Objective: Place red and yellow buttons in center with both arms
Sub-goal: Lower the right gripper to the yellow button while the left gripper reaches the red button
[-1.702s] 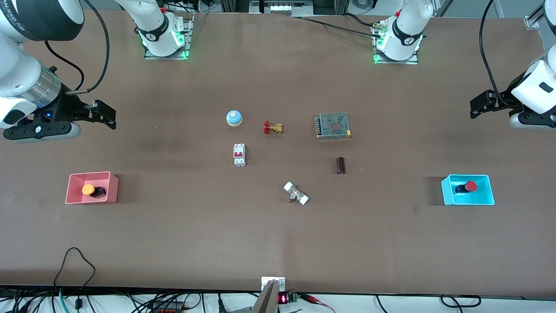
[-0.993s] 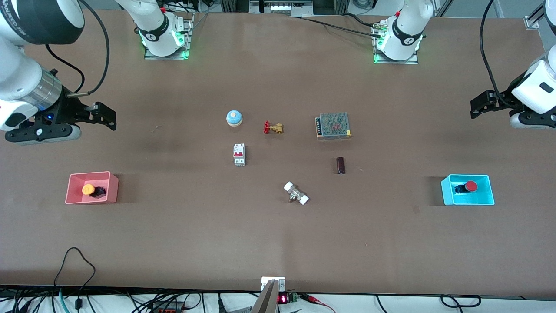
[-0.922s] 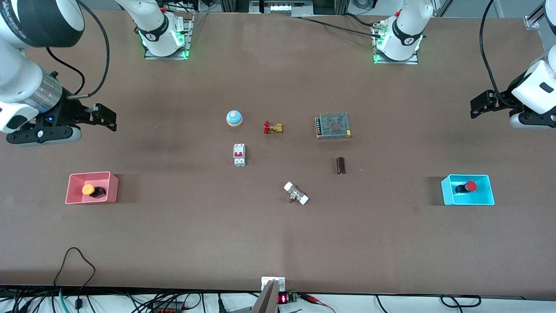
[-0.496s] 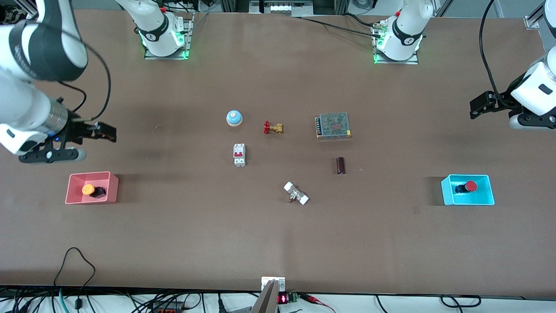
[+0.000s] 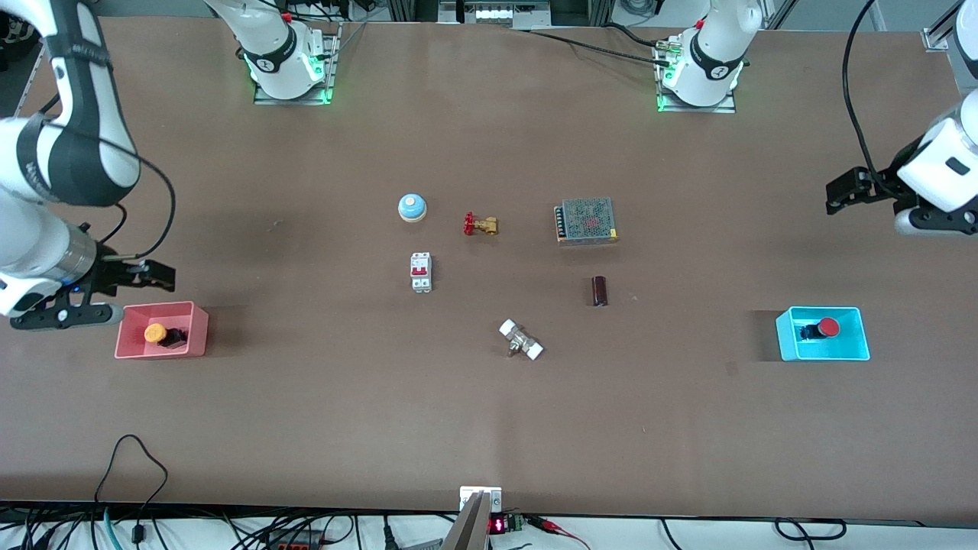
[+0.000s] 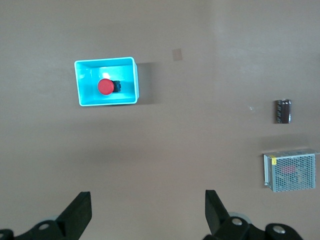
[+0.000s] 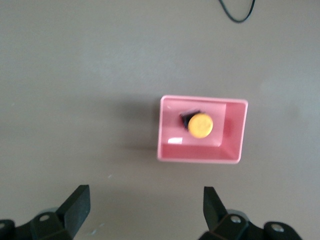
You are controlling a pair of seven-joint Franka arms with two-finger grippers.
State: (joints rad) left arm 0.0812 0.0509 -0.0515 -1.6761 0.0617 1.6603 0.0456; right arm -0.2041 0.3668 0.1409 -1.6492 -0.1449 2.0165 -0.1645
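My right hand [image 5: 157,276] has come down and toward the front camera over the last couple of seconds; it now hangs high, still well above the pink tray [image 5: 197,330], where before it sat well up the counter [image 5: 489,428] from it. Its fingers [image 7: 77,204] are spread wide with nothing between them. The yellow button [image 5: 156,333] lies on its side in that tray, cap toward the right arm's end, unmoved.

My left hand [image 5: 839,192] has barely shifted, dropping only a touch; it hangs over bare counter at the left arm's end, clear of the cyan tray [image 5: 859,345], which lies nearer the front camera. Its fingers [image 6: 80,215] are also spread and empty. The red button [image 5: 827,328] rests in the cyan tray, where it was.

In the middle of the counter nothing has changed: blue bell [image 5: 412,206], red-handled valve [image 5: 480,224], mesh-topped power supply [image 5: 586,220], white breaker [image 5: 421,271], dark cylinder [image 5: 600,290] and white-ended fitting [image 5: 521,340] all sit as before.
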